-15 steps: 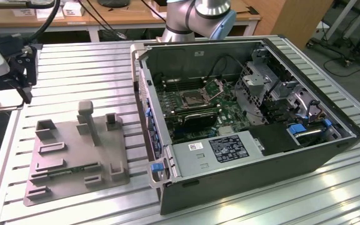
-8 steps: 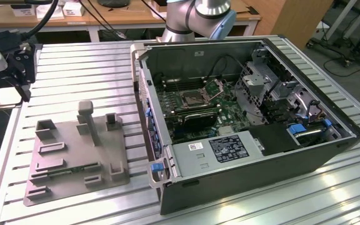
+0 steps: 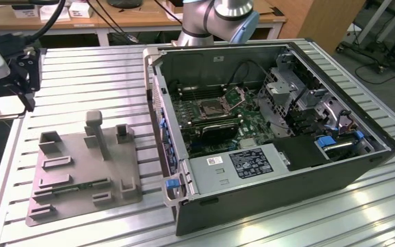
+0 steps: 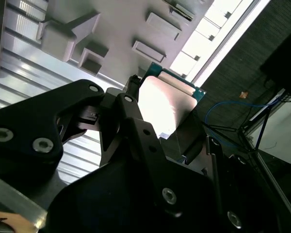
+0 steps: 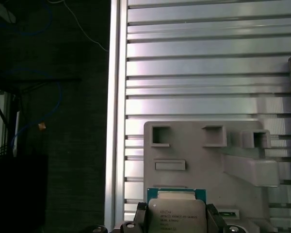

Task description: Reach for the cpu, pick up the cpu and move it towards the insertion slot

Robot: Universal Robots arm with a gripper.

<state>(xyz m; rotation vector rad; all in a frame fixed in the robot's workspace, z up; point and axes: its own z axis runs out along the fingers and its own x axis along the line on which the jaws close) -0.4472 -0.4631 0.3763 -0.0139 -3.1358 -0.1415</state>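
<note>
Cpu and slot were well apart in the exterior view, which showed the open case on the slatted table, the slot inside it with its plate raised. Both wrist views showed the grey fixture below the gripper. The gripper was closed on the cpu, fingers pressing two opposite edges, its metal top visible between them. It hung near the table's edge at the exterior view's left; open slats stretched between it and the case.

In the first wrist view my claw hid the cpu's sides, and the picture's edge cropped it.
</note>
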